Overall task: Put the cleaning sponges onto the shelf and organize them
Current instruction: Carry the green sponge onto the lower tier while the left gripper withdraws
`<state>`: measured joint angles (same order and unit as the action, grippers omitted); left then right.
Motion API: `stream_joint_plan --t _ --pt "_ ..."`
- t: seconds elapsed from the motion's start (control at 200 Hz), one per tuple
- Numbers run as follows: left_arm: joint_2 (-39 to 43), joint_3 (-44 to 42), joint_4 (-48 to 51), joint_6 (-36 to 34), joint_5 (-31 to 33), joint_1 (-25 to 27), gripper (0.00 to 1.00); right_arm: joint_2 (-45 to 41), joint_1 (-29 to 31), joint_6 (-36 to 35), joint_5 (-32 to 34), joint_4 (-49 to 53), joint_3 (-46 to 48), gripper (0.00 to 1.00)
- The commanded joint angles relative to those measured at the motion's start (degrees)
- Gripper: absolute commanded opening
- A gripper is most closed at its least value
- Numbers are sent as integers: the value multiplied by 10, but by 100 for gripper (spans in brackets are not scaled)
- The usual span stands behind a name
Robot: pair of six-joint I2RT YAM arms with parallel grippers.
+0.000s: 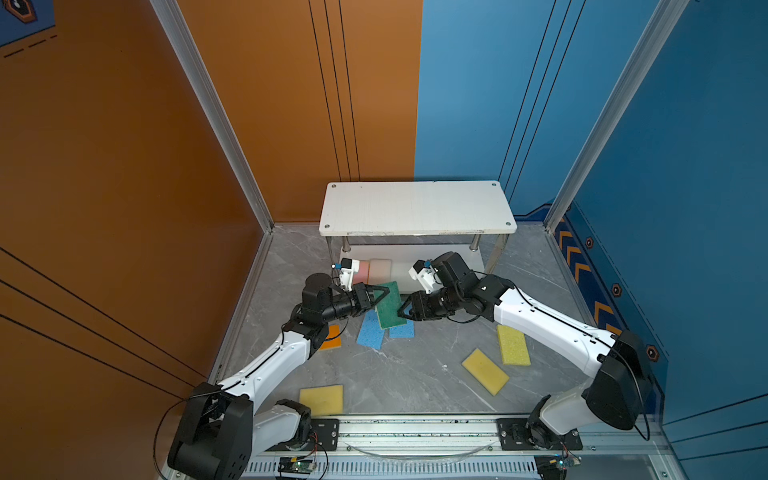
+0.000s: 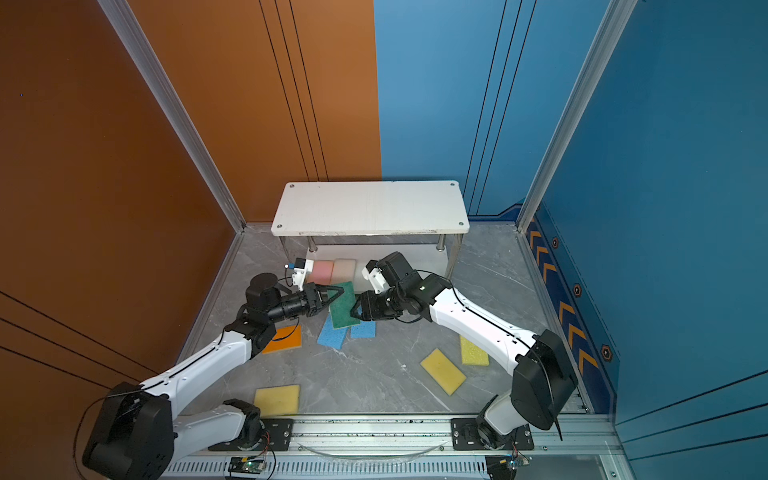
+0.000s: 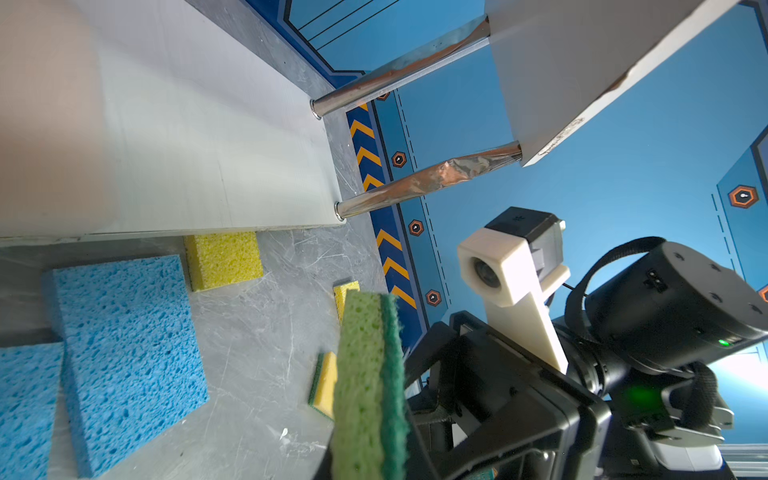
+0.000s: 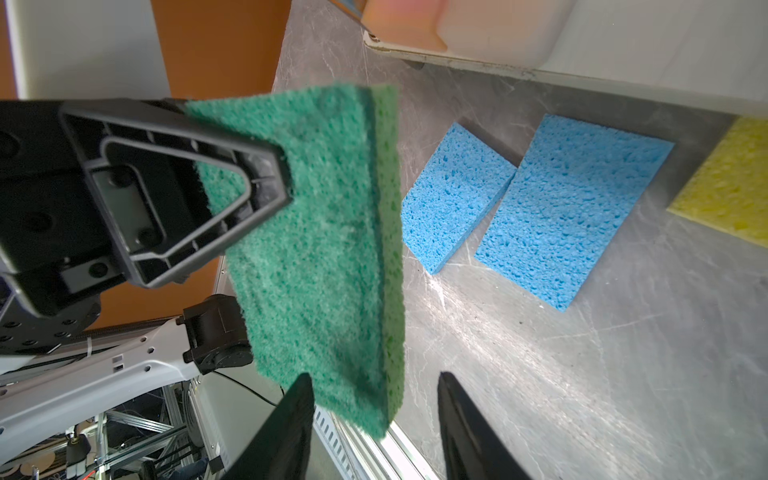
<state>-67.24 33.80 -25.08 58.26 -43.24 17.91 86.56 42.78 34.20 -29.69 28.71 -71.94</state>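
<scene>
**Operator:** What is held?

**Guide:** Your left gripper [image 1: 380, 294] is clamped on the dark green rectangular foam sponge [image 1: 390, 307]. Its coarse scouring face is up, above the two blue porous sponges [image 1: 370, 332].

**Operator:** Axis? Clearance?

**Guide:** The long axis runs from the lower front edge of the white two-tier board shelf [image 1: 415, 208] toward the front rail. Your right gripper [image 4: 376, 376] has its fingers apart, straddling the near end. Bare grey marbled floor [image 1: 415, 374] lies alongside.

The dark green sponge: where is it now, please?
In both top views the dark green sponge hangs mid-scene, clamped in the left gripper above the two blue sponges, in front of the shelf.
</scene>
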Motion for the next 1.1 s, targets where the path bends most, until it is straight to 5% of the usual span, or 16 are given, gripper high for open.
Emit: stream_joint_plan --t 0.0,0.531,0.706,0.791,0.906,1.096 --pt "8 9 -14 5 -17 -1 7 2 3 9 11 -19 0 46" --pt "21 -11 -52 38 4 20 9 -16 12 28 -13 -57 23 8" --pt "38 -25 -52 37 16 19 39 -36 9 30 2 -56 34 0" --pt "39 -29 -52 38 15 16 47 -49 7 36 16 -50 40 0" --pt "45 -26 -36 37 18 12 72 -72 7 39 42 -31 47 0" --pt "85 34 185 -77 66 5 93 -108 -18 52 110 8 59 0"
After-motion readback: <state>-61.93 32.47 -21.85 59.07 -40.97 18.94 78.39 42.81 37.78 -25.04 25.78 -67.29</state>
